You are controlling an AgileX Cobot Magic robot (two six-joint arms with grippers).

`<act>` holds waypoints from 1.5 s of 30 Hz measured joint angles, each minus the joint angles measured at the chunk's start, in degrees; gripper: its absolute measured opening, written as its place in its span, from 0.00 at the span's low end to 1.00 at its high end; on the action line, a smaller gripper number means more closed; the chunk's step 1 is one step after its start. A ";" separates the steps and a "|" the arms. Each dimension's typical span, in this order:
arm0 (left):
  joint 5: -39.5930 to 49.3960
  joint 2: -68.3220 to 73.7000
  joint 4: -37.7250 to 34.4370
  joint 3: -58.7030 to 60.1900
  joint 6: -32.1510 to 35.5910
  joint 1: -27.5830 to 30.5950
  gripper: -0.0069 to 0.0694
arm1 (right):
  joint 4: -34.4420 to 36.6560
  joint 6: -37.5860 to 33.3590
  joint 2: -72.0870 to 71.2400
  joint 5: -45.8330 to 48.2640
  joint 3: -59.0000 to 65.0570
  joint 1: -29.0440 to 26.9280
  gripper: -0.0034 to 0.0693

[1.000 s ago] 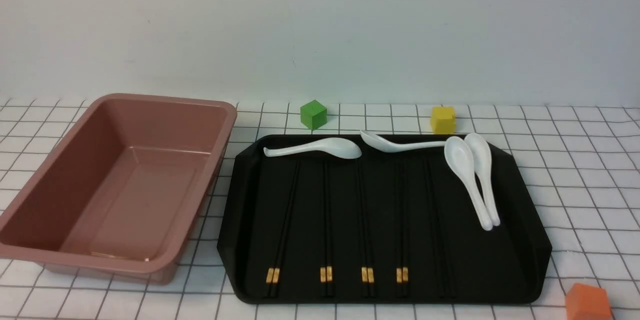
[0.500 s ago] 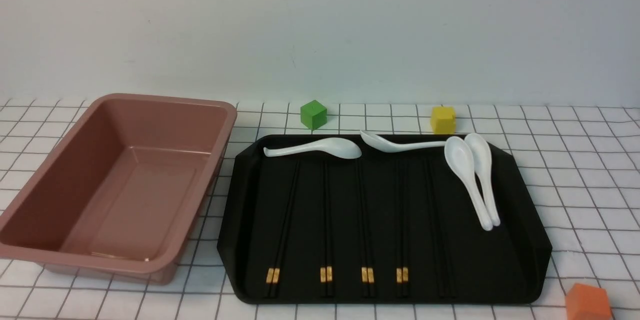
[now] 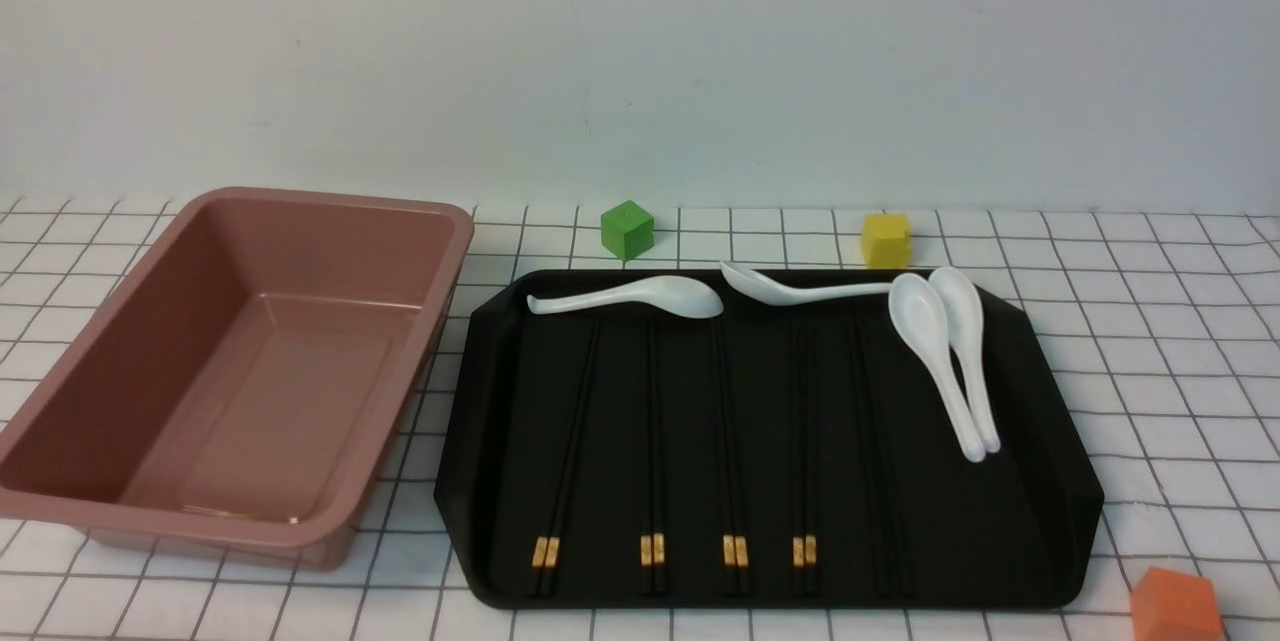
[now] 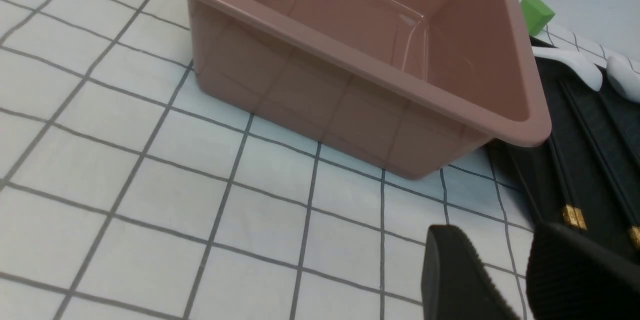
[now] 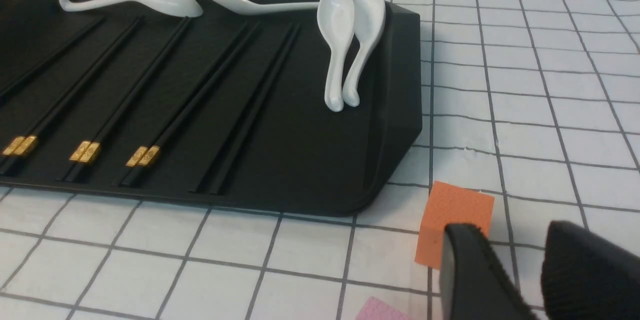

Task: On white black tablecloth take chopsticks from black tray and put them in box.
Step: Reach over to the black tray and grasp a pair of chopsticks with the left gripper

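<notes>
Several pairs of black chopsticks point(image 3: 652, 441) lie side by side, lengthwise, on the black tray point(image 3: 1030, 481) in the middle of the checked tablecloth point(image 3: 1180, 341), gold bands toward the near edge. The pink-brown box point(image 3: 150, 361) stands empty to the tray's left. Neither arm shows in the front view. In the left wrist view my left gripper point(image 4: 500, 240) hovers open and empty over the cloth, near the box point(image 4: 325, 110) corner and the tray's near-left corner point(image 4: 520, 160). My right gripper point(image 5: 510, 240) is open and empty, off the tray's point(image 5: 310, 150) near-right corner, chopsticks point(image 5: 120, 105) beyond.
Several white spoons point(image 3: 640, 296) lie along the tray's far edge and right side point(image 3: 940, 351). A green cube point(image 3: 627, 228) and a yellow cube point(image 3: 886, 239) sit behind the tray. An orange cube point(image 5: 452, 220) stands just ahead of my right gripper, a pink piece point(image 5: 382, 311) beside it.
</notes>
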 joint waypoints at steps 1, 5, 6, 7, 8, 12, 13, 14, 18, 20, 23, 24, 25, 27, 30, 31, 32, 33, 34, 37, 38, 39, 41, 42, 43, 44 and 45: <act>0.00 0.00 0.00 0.00 0.00 0.00 0.40 | 0.00 0.00 0.00 0.00 0.00 0.00 0.38; 0.00 0.00 0.00 0.00 0.00 0.00 0.40 | 0.00 0.00 0.00 0.00 0.00 0.00 0.38; 0.00 0.00 0.00 0.00 0.00 0.00 0.40 | 0.00 0.00 0.00 0.00 0.00 0.00 0.38; 0.00 0.00 0.00 0.00 0.00 0.00 0.40 | 0.00 0.00 0.00 0.00 0.00 0.00 0.38; 0.00 0.00 0.00 0.00 0.00 0.00 0.40 | 0.00 0.00 0.00 0.00 0.00 0.00 0.38; 0.00 0.00 0.00 0.00 0.00 0.00 0.40 | 0.00 0.00 0.00 0.00 0.00 0.00 0.38; 0.00 0.00 0.00 0.00 0.00 0.00 0.40 | 0.00 0.00 0.00 0.00 0.00 0.00 0.38; 0.00 0.00 0.00 0.00 0.00 0.00 0.40 | 0.00 0.00 0.00 0.00 0.00 0.00 0.38; 0.00 0.00 -0.35 0.00 0.00 0.00 0.40 | 0.00 0.00 0.00 0.00 0.00 0.00 0.38; 0.00 0.00 -3.02 0.00 -1.42 0.00 0.40 | 0.00 0.00 0.00 0.00 0.00 0.00 0.38; 0.00 0.00 -12.04 0.00 -7.11 0.00 0.40 | 0.00 0.00 0.00 0.00 0.00 0.00 0.38; 0.00 0.00 -20.61 0.00 -12.42 0.00 0.40 | 0.00 0.00 0.00 0.00 0.00 0.00 0.38; 0.00 0.00 -26.92 0.00 -15.58 0.00 0.40 | 0.00 0.00 0.00 0.00 0.00 0.00 0.38; 0.00 0.00 -31.70 0.00 -18.82 0.00 0.40 | 0.00 0.00 0.00 0.00 0.00 0.00 0.38; -0.40 0.00 -42.57 0.00 -23.18 0.00 0.40 | 0.00 0.00 0.00 0.00 0.00 0.00 0.38; -0.53 0.00 -43.93 0.00 -23.46 0.00 0.40 | 0.00 0.00 0.00 0.00 0.00 0.00 0.38; -0.71 0.00 -44.49 0.00 -23.63 0.00 0.40 | 0.00 0.00 0.00 0.00 0.00 0.00 0.38; -0.88 0.00 -45.08 0.00 -23.78 0.00 0.40 | 0.00 0.00 0.00 0.00 0.00 0.00 0.38; -1.20 0.00 -45.35 0.00 -23.80 0.00 0.40 | 0.00 0.00 0.00 0.00 0.00 0.00 0.38; -2.84 0.00 -45.88 0.00 -23.96 0.00 0.40 | 0.06 0.00 0.00 0.00 0.00 0.00 0.38; -4.03 0.00 -46.63 0.00 -24.23 0.00 0.40 | 0.06 0.00 0.00 0.00 0.00 0.00 0.38; -5.20 0.00 -47.72 0.00 -24.47 0.00 0.40 | 0.06 0.00 0.00 0.00 0.00 0.00 0.38; -6.54 0.00 -49.36 0.00 -24.53 0.00 0.40 | 0.06 0.00 0.00 0.00 0.00 0.00 0.38; -7.58 0.00 -50.37 0.00 -24.62 0.00 0.40 | 0.06 0.00 0.00 0.00 0.00 0.00 0.38; -9.30 0.00 -51.60 0.00 -24.62 0.00 0.40 | 0.06 0.00 0.00 0.00 0.00 0.00 0.38; -10.45 0.00 -51.93 0.00 -24.62 0.00 0.40 | 0.06 0.00 0.00 0.00 0.00 0.00 0.38; -12.08 0.00 -52.64 0.00 -24.66 0.00 0.40 | 0.06 0.00 0.00 0.00 0.00 0.00 0.38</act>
